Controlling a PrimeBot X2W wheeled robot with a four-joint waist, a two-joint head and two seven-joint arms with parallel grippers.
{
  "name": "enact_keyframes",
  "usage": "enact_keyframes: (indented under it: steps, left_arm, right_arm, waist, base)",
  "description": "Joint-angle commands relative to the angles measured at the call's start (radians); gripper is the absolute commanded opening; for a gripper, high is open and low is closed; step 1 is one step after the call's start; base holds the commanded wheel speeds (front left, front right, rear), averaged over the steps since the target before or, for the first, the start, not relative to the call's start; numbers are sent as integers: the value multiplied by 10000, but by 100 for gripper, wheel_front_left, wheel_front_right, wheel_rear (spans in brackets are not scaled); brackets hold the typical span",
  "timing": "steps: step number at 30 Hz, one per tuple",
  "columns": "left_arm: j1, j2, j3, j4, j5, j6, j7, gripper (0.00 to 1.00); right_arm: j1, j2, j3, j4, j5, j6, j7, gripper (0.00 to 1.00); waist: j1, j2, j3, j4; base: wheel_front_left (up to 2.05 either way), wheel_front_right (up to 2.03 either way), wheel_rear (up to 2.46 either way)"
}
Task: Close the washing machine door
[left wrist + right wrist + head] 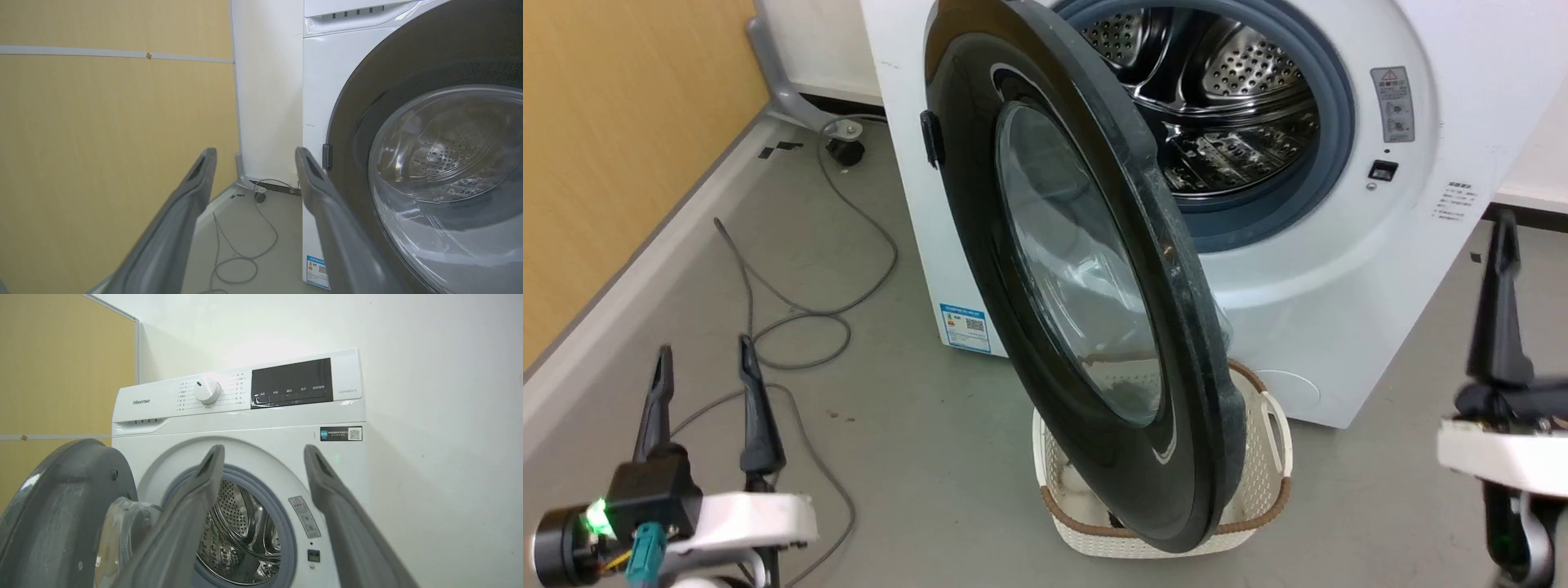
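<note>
The washing machine door [1078,269], a round glossy black ring with a clear bowl window, stands swung wide open in front of the white washing machine [1339,269]. Its small latch tab [931,139] sits on the left rim. My left gripper [705,347] hangs low at the left, open and holding nothing, well short of the door. In the left wrist view the left gripper [255,150] points just left of the door [355,102] and its tab [326,157]. My right gripper [1505,220] is at the far right; the right wrist view shows this gripper [264,447] open, facing the drum, the door [61,506] at its left.
A white woven basket [1266,425] stands on the floor under the open door. Grey cables [800,318] loop across the floor at the left, near a wheeled stand foot [845,151]. A wood-panelled wall [621,122] runs along the left. The steel drum [1209,90] is ringed by blue-grey rubber.
</note>
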Motion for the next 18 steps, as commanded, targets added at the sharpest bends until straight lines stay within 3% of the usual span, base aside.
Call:
enact_keyframes:
  steps: [1,3,4,5,6,7,14,18]
  left_arm:
    - [246,-106,109,-6,83,-107,-44,100]
    - [390,-273,190,51,40,-267,-44,100]
    - [464,-385,258,77,-42,-360,-44,100]
    - [549,-425,291,131,-31,-460,-45,100]
    - [614,-463,317,161,9,-547,-45,100]
    - [684,-546,357,196,-19,-636,-45,100]
    - [906,-973,751,417,111,-1183,-45,100]
    - [917,-1207,979,528,264,-1446,-45,100]
  right_arm:
    - [-322,11,294,-315,89,8,-42,100]
    - [-480,11,738,-674,104,8,-42,100]
    - [-550,11,941,-839,165,8,-42,82]
    - [-634,11,1134,-978,157,8,-42,45]
    - [-707,11,1402,-1099,137,8,-42,19]
    - [-745,11,1638,-1172,74,8,-42,0]
    - [-856,-58,3246,-1274,190,8,-42,0]
    - [-823,-682,4705,-998,763,8,-42,0]
  waist:
    - [0,0,27,34]
    - [0,0,41,59]
    - [0,0,48,66]
    - [0,0,59,72]
    - [0,0,70,80]
    - [0,0,77,84]
    - [0,0,152,147]
    - [0,0,195,164]
  base:
    - [0,0,0]
    - [0,0,0]
    - [0,0,0]
    - [0,0,0]
    - [0,0,0]
    - [0,0,0]
    - [0,0,0]
    - [0,0,0]
